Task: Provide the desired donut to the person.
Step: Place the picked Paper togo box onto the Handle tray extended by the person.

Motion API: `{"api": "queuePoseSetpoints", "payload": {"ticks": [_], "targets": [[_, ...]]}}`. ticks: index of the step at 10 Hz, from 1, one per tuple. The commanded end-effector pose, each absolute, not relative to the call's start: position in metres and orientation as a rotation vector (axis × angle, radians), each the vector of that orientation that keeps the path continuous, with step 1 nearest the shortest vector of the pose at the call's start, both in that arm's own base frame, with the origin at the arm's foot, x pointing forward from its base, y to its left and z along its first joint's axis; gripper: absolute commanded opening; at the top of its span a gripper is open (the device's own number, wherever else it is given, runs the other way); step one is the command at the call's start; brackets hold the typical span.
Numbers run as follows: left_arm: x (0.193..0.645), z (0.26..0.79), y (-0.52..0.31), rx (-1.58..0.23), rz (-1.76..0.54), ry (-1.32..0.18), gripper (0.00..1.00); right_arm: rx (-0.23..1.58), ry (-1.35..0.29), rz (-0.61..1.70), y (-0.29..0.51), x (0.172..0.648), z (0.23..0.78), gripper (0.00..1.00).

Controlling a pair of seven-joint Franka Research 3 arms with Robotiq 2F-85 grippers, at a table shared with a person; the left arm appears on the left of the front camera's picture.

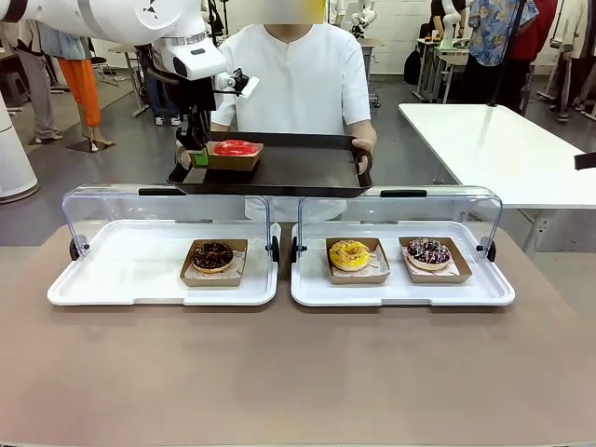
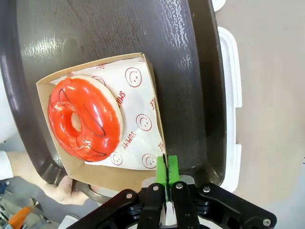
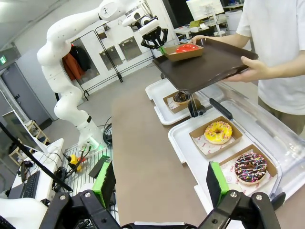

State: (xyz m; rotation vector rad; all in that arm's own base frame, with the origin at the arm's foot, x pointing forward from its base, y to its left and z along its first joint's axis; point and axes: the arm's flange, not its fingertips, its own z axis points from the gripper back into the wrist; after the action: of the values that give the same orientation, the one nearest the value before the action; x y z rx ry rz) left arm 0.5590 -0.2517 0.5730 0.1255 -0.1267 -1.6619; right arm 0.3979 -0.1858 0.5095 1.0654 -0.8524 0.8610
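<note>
Left wrist view gives me the best look: my left gripper point(image 2: 166, 172) is closed flat on the thin wall of the cardboard box point(image 2: 102, 177), and in this box lies the red donut point(image 2: 85, 119). The box seems to rest on the dark tray point(image 2: 119, 28), close to the rim on my side. The person holds this tray in the air with a hand point(image 2: 61, 193) at each end (no table is under it).

My worry is this. If I draw back before my pads point(image 2: 172, 167) let go, the box will be dragged over the rim and the donut falls. If the person tilts or lowers the tray while I pinch, the wall can tear or the box can tip.

My right gripper point(image 3: 161, 182) hangs wide open with nothing in it, off to the right, out beyond the right case.
</note>
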Motion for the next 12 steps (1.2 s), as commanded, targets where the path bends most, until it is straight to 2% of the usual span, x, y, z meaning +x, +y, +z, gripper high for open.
{"api": "queuePoseSetpoints", "payload": {"ticks": [1,3,6,7,9,10,11,12], "targets": [[0.5683,0.5758,-0.2503,0.137,-1.639,-0.108,0.01,1.068,-0.854,0.861,-0.1854,0.3979,0.5094,1.0],[0.571,0.5709,-0.2478,0.115,-1.643,-0.108,0.01,1.068,-0.854,0.861,-0.1854,0.3979,0.5094,1.0],[0.5716,0.5698,-0.2468,0.1,-1.664,-0.125,0.93,1.068,-0.854,0.861,-0.1854,0.3979,0.5094,1.0],[0.571,0.5705,-0.2468,0.099,-1.667,-0.126,1.0,1.068,-0.854,0.861,-0.1854,0.3979,0.5094,1.0],[0.5709,0.5728,-0.2468,0.099,-1.675,-0.126,1.0,1.068,-0.854,0.861,-0.1854,0.3979,0.5094,1.0],[0.5702,0.573,-0.2463,0.099,-1.675,-0.126,0.92,1.068,-0.854,0.861,-0.1854,0.3979,0.5094,1.0],[0.5698,0.5728,-0.2461,0.097,-1.675,-0.124,1.0,1.068,-0.854,0.861,-0.1854,0.3979,0.5094,1.0],[0.5704,0.5727,-0.2457,0.092,-1.676,-0.122,1.0,1.068,-0.854,0.861,-0.1854,0.3979,0.5094,1.0]]}}
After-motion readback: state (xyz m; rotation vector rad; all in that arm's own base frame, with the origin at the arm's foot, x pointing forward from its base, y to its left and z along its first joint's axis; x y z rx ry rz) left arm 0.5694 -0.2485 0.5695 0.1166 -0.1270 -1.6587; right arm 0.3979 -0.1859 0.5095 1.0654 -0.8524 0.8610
